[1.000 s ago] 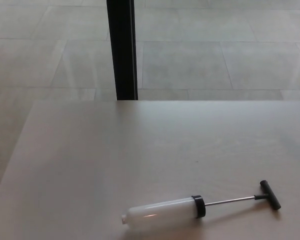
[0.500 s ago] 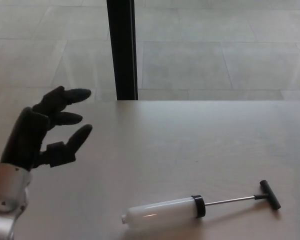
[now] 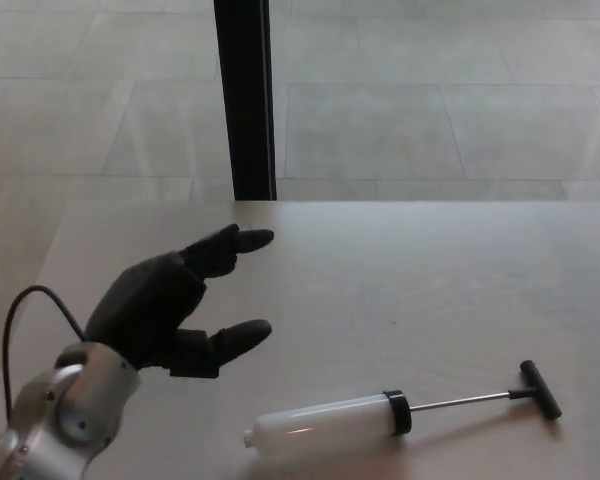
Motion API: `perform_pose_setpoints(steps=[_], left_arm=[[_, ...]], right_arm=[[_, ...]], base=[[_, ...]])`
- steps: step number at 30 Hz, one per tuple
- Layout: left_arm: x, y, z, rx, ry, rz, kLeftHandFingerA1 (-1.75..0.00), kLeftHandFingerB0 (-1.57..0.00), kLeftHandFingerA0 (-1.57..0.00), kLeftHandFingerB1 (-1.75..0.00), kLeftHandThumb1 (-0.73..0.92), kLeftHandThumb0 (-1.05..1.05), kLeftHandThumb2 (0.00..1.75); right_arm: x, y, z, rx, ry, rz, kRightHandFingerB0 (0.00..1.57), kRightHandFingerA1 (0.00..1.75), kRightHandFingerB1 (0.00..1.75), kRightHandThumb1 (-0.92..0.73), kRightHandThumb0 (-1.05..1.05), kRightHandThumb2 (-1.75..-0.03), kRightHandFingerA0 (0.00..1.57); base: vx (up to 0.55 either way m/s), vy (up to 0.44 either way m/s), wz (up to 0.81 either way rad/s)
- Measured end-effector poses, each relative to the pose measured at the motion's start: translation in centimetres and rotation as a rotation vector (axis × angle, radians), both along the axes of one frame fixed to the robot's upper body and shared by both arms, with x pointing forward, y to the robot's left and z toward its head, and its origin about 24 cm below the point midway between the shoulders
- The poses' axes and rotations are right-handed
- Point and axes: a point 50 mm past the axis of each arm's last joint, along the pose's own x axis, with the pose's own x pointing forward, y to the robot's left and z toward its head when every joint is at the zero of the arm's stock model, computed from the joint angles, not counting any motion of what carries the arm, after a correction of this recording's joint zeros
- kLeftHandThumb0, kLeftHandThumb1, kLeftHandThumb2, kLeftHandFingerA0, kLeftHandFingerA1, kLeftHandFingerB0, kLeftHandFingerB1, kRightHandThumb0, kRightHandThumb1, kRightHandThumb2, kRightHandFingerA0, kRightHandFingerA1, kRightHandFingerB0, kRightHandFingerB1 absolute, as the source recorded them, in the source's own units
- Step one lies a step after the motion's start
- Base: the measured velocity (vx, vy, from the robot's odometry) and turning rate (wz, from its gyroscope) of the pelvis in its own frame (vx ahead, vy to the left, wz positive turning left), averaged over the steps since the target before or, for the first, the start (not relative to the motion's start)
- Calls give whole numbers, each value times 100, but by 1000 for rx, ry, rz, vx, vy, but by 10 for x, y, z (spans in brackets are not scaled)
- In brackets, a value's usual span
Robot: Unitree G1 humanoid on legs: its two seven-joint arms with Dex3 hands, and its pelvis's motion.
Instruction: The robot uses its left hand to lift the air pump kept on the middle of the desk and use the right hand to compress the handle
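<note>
The air pump (image 3: 325, 426) lies on its side near the desk's front edge, a translucent white cylinder with a black collar. Its thin metal rod runs right to a black T-handle (image 3: 540, 389), fully drawn out. My left hand (image 3: 175, 302) hovers above the desk, up and to the left of the pump's nozzle end. It is open, thumb and fingers spread, holding nothing and not touching the pump. My right hand does not show.
The pale desk (image 3: 430, 270) fills the lower half of the view; its left edge runs diagonally by my forearm (image 3: 60, 420). A black post (image 3: 244, 100) stands behind the desk's far edge on a grey tiled floor.
My left hand came into view from the left, then moved right and down toward the pump, turning palm-down. The pump has not moved.
</note>
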Motion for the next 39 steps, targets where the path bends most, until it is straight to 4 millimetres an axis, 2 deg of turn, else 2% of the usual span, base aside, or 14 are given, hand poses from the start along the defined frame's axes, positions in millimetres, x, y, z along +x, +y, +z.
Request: perform_pose_setpoints(steps=[1,2,3,4,21,22,27,28,29,30,33,34,36,39], left_arm=[[-1,-3,-2,15,3,-10,-48,-17,-18,-31,83,-89,65],[-3,-7,-4,31,6,-22,-54,0,-4,-50,36,-40,103],[-4,-10,-6,44,9,-32,-54,0,-4,-50,36,-40,103],[-6,-14,-8,59,12,-44,-52,-5,-1,-38,69,-95,114],[-38,-72,-42,268,53,-179,-33,-6,0,-21,74,-103,118],[-40,-74,-43,279,53,-182,-34,-5,0,-23,73,-100,117],[-46,-81,-50,336,51,-182,-30,-7,0,-20,75,-104,117],[-47,-82,-52,354,51,-178,-36,-10,-1,-30,67,-93,113],[-47,-82,-52,364,52,-175,-37,-9,-1,-30,65,-92,112],[-48,-81,-54,379,53,-168,-45,-9,-1,-31,85,-95,67],[-50,-80,-58,420,54,-148,-56,-13,-9,-35,81,-91,65],[-50,-79,-59,437,53,-138,-56,0,-7,-50,41,-40,103],[-50,-78,-61,458,53,-122,-56,-18,-16,-37,74,-74,62],[-51,-74,-67,498,59,-76,-55,-21,-17,-39,72,-68,64]], right_arm=[[0,0,0,0,1,1,32,47,32,-88,-66,-67,35],[1,1,0,0,2,2,19,60,46,-71,-63,-108,34],[1,1,0,0,3,3,19,60,46,-71,-63,-108,34],[1,1,0,0,4,4,19,59,46,-71,-62,-108,34],[4,5,-4,1,36,19,25,60,49,-72,-62,-108,36],[4,5,-4,1,38,19,38,48,35,-88,-62,-66,37],[4,6,-4,2,40,19,27,62,50,-72,-61,-109,38],[5,6,-3,2,39,19,39,50,35,-88,-61,-66,38],[5,6,-3,2,39,19,39,49,35,-88,-60,-66,38],[5,6,-2,2,39,19,29,61,51,-71,-57,-107,35],[6,7,-1,3,36,20,30,60,51,-71,-56,-106,36],[7,7,0,3,34,20,33,61,52,-70,-54,-106,37],[7,7,1,3,32,20,44,52,36,-84,-53,-66,40],[8,8,1,5,33,17,45,51,37,-84,-53,-66,39]], base=[[0,0,0],[0,0,0],[0,0,0],[0,0,0],[0,0,0],[0,0,0],[0,0,0],[0,0,0],[0,0,0],[0,0,0],[0,0,0],[0,0,0],[0,0,0],[0,0,0]])
